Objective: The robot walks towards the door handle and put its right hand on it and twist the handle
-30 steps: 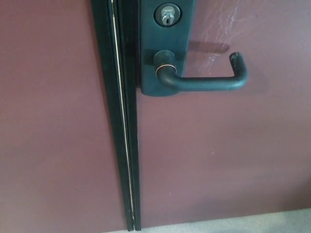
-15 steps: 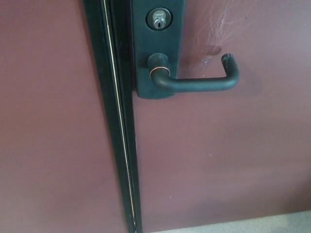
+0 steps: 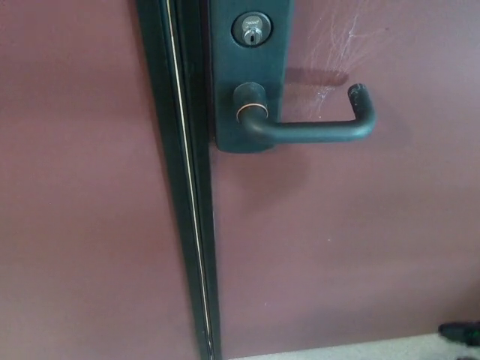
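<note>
Head view: a dark lever handle [image 3: 311, 129] lies level on a maroon door [image 3: 337, 247], below a keyhole [image 3: 251, 28]. Neither robot hand can be made out clearly, so their state cannot be told. The right hand should probably grasp the lever's free end, then press down.

No text, label, brand, number or sign can be read anywhere in the head view. The one place with any marking is the face of the keyhole cylinder [image 3: 252, 28] — something faint sits above the key slot, too small and blurred to make out. The dark plate [image 3: 250, 75] it sits in bears no lettering, nor does the door handle [image 3: 315, 129] or the maroon door [image 3: 337, 240] — and neither robot hand can be made out clearly.
</note>
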You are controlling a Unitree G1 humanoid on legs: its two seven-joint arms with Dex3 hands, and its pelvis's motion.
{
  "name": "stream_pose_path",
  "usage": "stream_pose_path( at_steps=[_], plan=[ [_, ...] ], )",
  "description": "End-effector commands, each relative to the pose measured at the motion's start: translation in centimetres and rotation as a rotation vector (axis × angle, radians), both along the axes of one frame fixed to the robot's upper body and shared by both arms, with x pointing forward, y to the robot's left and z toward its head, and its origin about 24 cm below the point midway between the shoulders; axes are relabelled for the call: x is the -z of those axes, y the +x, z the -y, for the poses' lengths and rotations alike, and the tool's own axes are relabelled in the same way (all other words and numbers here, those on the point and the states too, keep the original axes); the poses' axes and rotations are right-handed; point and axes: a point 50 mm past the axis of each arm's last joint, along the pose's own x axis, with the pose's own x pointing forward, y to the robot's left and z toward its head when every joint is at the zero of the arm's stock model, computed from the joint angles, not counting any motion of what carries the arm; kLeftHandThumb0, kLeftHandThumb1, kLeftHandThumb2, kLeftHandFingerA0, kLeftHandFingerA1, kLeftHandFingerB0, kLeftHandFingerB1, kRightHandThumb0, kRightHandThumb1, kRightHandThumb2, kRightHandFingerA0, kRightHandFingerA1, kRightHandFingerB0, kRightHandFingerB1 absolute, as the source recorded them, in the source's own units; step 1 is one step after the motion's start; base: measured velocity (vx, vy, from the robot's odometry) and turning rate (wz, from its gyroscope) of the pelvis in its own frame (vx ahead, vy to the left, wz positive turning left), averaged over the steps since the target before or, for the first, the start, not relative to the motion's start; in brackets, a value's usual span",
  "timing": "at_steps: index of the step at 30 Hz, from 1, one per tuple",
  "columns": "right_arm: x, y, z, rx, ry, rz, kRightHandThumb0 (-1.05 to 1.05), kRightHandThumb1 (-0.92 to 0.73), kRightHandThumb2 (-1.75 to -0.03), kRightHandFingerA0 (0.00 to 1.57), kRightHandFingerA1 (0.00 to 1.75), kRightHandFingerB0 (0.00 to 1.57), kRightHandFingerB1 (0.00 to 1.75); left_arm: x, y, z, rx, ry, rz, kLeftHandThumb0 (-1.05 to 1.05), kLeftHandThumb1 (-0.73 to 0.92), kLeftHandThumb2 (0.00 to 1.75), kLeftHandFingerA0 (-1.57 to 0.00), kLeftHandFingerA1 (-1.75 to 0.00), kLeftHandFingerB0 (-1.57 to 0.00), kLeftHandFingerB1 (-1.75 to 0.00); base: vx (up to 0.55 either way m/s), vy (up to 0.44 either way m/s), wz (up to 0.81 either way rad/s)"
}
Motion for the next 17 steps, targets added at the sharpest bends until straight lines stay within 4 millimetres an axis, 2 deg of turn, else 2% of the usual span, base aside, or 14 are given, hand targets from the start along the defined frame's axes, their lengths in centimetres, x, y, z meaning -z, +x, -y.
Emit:
stream_pose_path(
  at_steps=[1, 6, 15, 16, 17],
  plan=[
    [9.5, -2.7, -3.8, -0.12, -0.66, -0.027, -0.47, -0.63, -0.6, 0.23, 0.32, 0.28, 0.32, 0.2, 0.6, 0.4, -0.017, 0.0, -0.029, -0.56, 0.41, 0.73, -0.49, -0.52, -0.34, -0.44, 0.0, 0.0, 0.0],
    [10.5, -4.5, -3.5, -0.083, -0.685, -0.067, -0.46, -0.64, -0.6, 0.24, 0.33, 0.3, 0.32, 0.5, 0.3, 0.7, 0.008, 0.0, -0.048, -0.57, 0.41, 0.73, -0.49, -0.52, -0.34, -0.44, 0.0, 0.0, 0.0],
    [10.7, -4.1, -3.5, -0.092, -0.692, -0.083, -0.45, -0.64, -0.6, 0.27, 0.33, 0.3, 0.32, 0.4, 0.4, 0.5, 0.004, 0.012, -0.053, -0.57, 0.41, 0.73, -0.49, -0.52, -0.33, -0.44, 0.0, 0.0, 0.0],
    [10.8, -4.2, -3.7, -0.096, -0.692, -0.086, -0.45, -0.64, -0.6, 0.27, 0.33, 0.3, 0.32, 0.4, 0.3, 0.4, 0.004, 0.015, -0.058, -0.5, 0.48, 0.55, -0.56, -0.43, -0.39, -0.35, 0.0, 0.0, 0.0],
    [10.8, -4.2, -3.7, -0.096, -0.692, -0.086, -0.45, -0.64, -0.6, 0.27, 0.33, 0.3, 0.32, 0.4, 0.3, 0.4, 0.004, 0.015, -0.058, -0.5, 0.48, 0.55, -0.56, -0.43, -0.39, -0.35, 0.0, 0.0, 0.0]
  ],
)
